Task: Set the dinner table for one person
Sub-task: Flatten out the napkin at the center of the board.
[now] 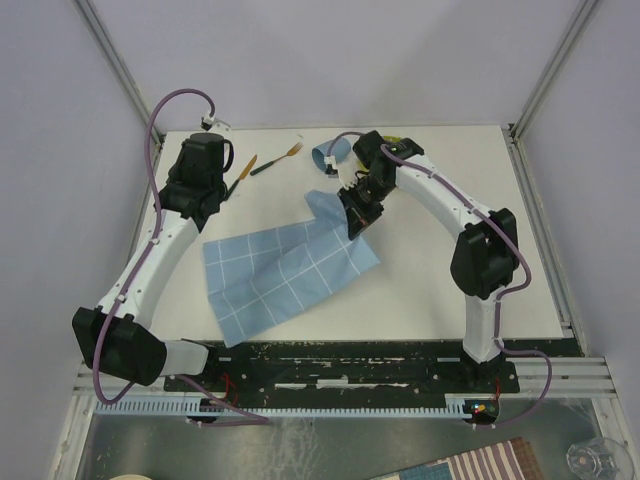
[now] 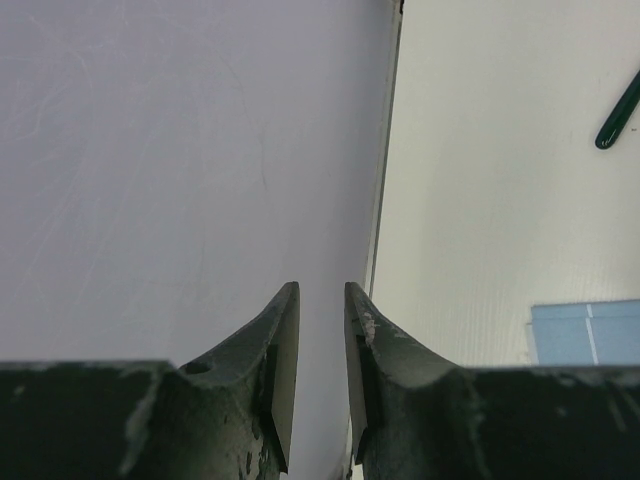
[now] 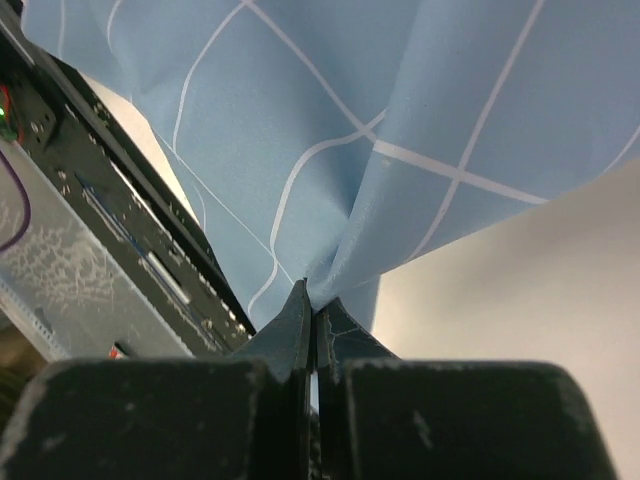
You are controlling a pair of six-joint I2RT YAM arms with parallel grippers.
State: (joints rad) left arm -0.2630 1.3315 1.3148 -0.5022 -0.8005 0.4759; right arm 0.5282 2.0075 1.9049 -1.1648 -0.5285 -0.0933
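Dinner table (image 3: 530, 300) beneath right end effector (image 3: 311, 300)

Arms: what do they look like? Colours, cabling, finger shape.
Both alike: left arm and right arm have white link shells with bulky black joint housings; a purple cable runs along each. Left hand and right hand have dark, tapered wedge fingers with scuffed, chipped edges. No markings readable.
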